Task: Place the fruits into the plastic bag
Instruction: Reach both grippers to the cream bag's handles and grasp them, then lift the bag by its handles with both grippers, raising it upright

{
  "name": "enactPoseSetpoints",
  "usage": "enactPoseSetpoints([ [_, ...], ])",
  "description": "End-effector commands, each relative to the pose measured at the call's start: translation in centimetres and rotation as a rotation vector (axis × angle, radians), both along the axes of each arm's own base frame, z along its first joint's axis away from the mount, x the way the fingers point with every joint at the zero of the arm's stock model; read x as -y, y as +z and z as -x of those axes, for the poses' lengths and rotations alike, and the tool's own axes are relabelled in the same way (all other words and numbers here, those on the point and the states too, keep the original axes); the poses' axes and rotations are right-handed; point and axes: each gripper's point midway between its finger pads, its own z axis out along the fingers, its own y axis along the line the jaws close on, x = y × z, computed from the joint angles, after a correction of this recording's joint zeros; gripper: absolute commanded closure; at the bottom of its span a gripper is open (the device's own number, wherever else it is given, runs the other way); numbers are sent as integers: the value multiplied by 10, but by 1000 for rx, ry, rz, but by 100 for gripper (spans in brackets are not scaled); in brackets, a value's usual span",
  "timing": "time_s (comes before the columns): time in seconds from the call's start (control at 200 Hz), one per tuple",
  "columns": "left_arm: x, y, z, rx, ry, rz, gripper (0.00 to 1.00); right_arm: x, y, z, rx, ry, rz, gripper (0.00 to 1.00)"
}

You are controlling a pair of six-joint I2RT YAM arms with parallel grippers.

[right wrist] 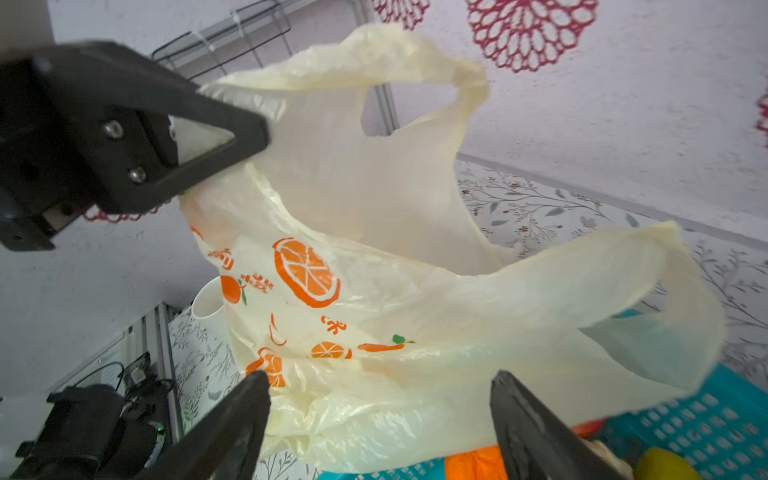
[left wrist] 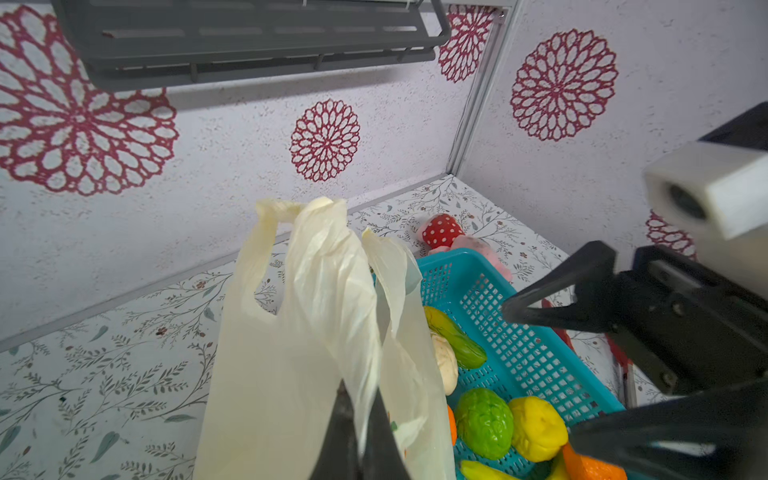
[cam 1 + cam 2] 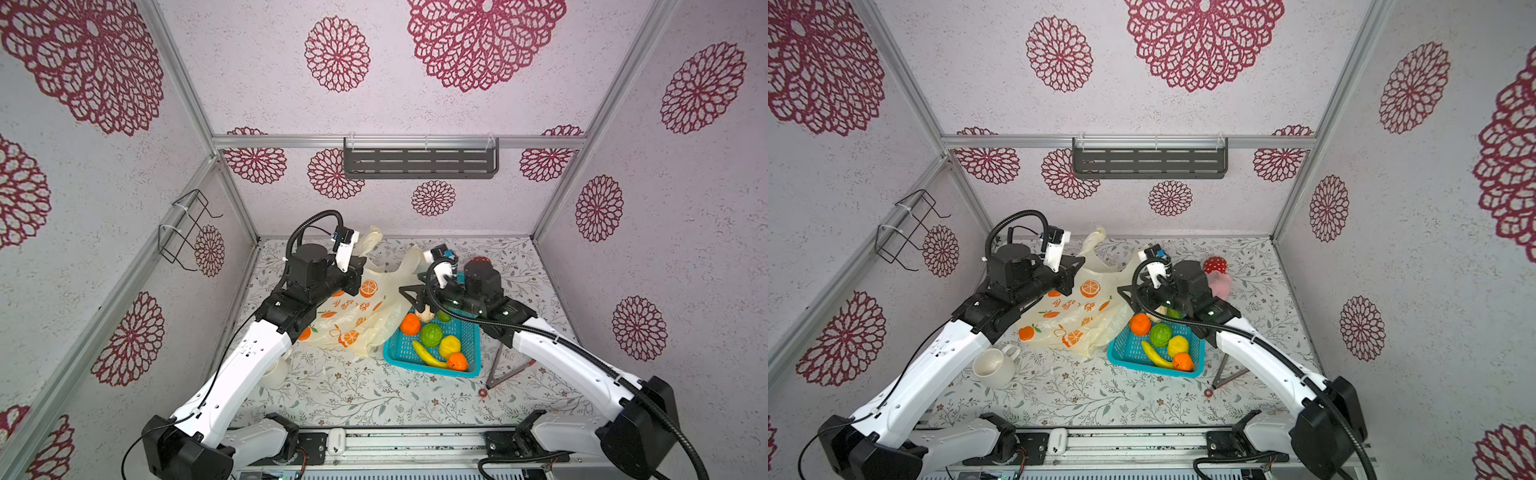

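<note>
Our left jaws pinch plastic bag (image 2: 291, 332) rim; our right jaws wide, empty, facing bag, over basket (image 3: 390, 353) of fruits (image 3: 431, 334).

The plastic bag (image 3: 374, 307) is thin, translucent and cream, printed with orange fruits and characters. The left gripper (image 2: 360, 419) pinches its rim and holds it up, so one handle loop stands upright and the other flops out sideways. Its lower part sags onto the worktop (image 3: 353, 395) against the teal mesh basket (image 3: 415, 362). The fruits lie close together in that basket: far orange (image 3: 410, 324), near orange (image 3: 457, 361), bumpy green ball (image 3: 431, 334), yellow lemon (image 3: 450, 346), banana (image 3: 428, 355), beige round piece (image 3: 424, 313) and green oblong (image 3: 443, 316).
</note>
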Motion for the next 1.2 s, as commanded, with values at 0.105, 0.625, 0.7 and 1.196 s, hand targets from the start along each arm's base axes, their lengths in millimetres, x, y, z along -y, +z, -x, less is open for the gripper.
enactPoseSetpoints([
  [0.105, 9, 18, 20, 53, -102, -4, 100, -47, 30, 2, 133, 142, 24, 14],
  [0.625, 9, 25, 27, 84, -118, 10, 100, -93, 18, 16, 80, 374, 66, 100],
  [0.7, 4, 29, 20, 101, -66, 28, 96, -96, 22, 17, 77, 374, 48, 100],
  [1.196, -63, 73, 5, -11, 368, 245, 6, -62, 87, -55, -19, -70, -173, 100],
])
